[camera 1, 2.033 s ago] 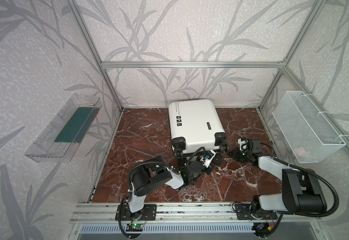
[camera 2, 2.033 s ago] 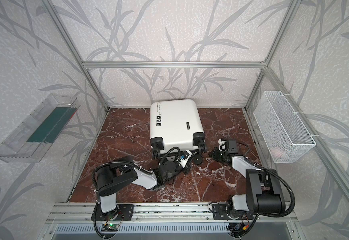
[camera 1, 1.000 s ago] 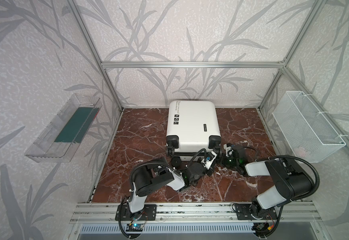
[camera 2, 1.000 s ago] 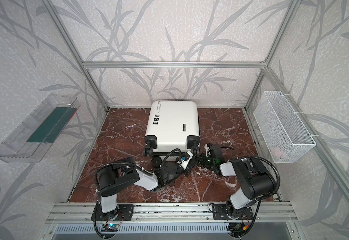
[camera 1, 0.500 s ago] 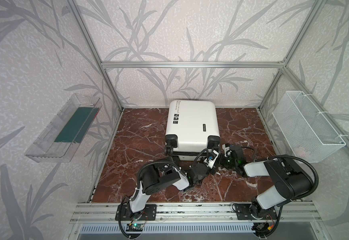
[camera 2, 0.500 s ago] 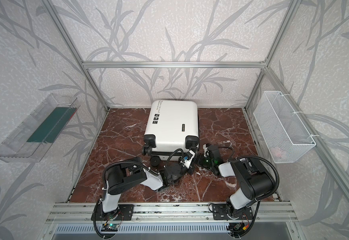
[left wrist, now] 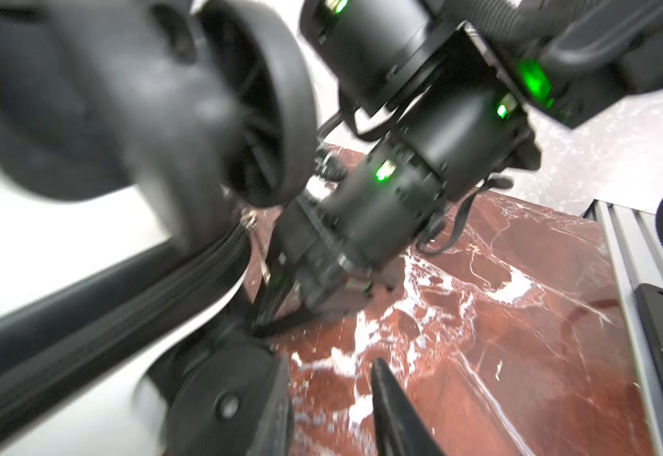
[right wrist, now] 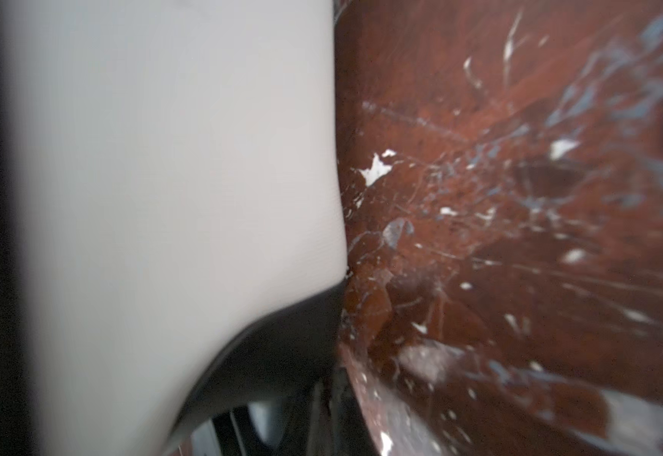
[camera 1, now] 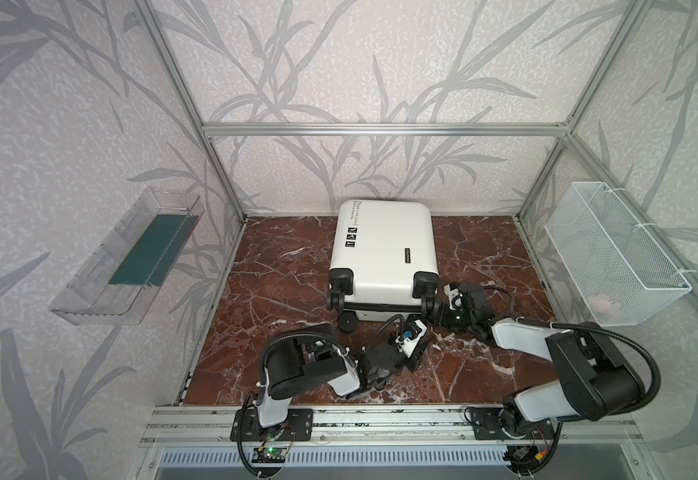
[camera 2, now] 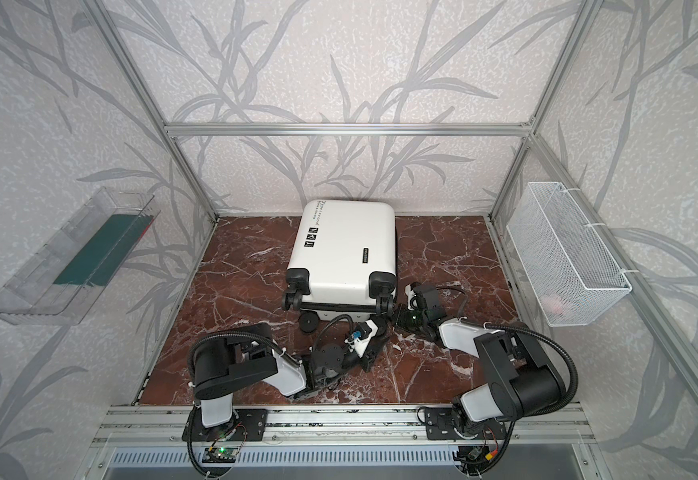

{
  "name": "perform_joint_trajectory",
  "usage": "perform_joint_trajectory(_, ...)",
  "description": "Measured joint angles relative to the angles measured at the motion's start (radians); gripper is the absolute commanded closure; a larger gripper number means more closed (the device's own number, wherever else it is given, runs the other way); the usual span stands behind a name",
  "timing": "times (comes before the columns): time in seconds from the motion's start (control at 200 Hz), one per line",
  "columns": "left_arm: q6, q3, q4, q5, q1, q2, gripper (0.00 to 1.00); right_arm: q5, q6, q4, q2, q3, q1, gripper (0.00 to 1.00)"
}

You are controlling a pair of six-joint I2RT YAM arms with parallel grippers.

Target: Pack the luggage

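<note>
Top views both show the luggage [camera 1: 384,245] [camera 2: 345,245] shut and lying flat on the red marble floor [camera 1: 289,266], toward the back wall, its wheels facing the arms. On the left wall hangs a clear bin [camera 1: 89,305] with a dark green slab [camera 1: 147,249] inside. On the right wall hangs a white wire basket [camera 1: 613,249] with something pale pink [camera 1: 602,301] at its bottom, too small to name. The left arm [camera 1: 309,365] and the right arm [camera 1: 521,336] both crowd the suitcase's near right corner. From up here their own wrists and the corner wheel [camera 1: 427,286] cover the fingertips, so neither claw can be read.

The left wrist view settles one of them. The left gripper [left wrist: 327,402] has its fingers [left wrist: 393,410] parted, with bare marble between them, gripping nothing, just beside a lower wheel [left wrist: 223,402]. That view also shows the right gripper [left wrist: 260,325] nosing in at the black zipper band [left wrist: 124,312] under a big wheel [left wrist: 258,102]. Blur hides whether its fingers are parted or pinching anything, so I cannot tell. The right wrist view gives only white shell [right wrist: 172,177] filling half the frame, beside marble.
</note>
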Motion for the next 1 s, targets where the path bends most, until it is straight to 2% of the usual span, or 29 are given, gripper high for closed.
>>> perform_joint_trajectory(0.07, -0.005, -0.036, 0.000, -0.011, 0.000, -0.032, 0.51, 0.014, -0.035, -0.060, -0.031, 0.014, -0.020, 0.76)
perform_joint_trajectory(0.31, 0.009, -0.072, -0.066, -0.061, 0.000, -0.180, 0.37, 0.043, -0.124, -0.191, -0.129, 0.044, -0.105, 0.47)
perform_joint_trajectory(0.6, 0.067, -0.034, -0.346, -0.113, 0.000, -0.377, 0.22, 0.076, -0.175, -0.352, -0.343, 0.051, -0.124, 0.33)
perform_joint_trajectory(0.735, 0.098, 0.011, -0.472, -0.142, 0.000, -0.435, 0.13, 0.098, -0.180, -0.403, -0.418, 0.075, -0.124, 0.20)
perform_joint_trajectory(0.795, 0.121, 0.033, -0.526, -0.159, 0.000, -0.454, 0.11, 0.119, -0.179, -0.430, -0.441, 0.086, -0.124, 0.19)
perform_joint_trajectory(0.825, 0.135, 0.043, -0.547, -0.165, 0.001, -0.458, 0.02, 0.126, -0.178, -0.442, -0.451, 0.090, -0.124, 0.19)
perform_joint_trajectory(0.84, 0.139, 0.051, -0.561, -0.168, 0.002, -0.460, 0.01, 0.129, -0.178, -0.447, -0.456, 0.090, -0.124, 0.19)
perform_joint_trajectory(1.0, 0.219, 0.087, -0.621, -0.236, 0.004, -0.462, 0.01, 0.132, -0.168, -0.490, -0.533, 0.091, -0.125, 0.19)
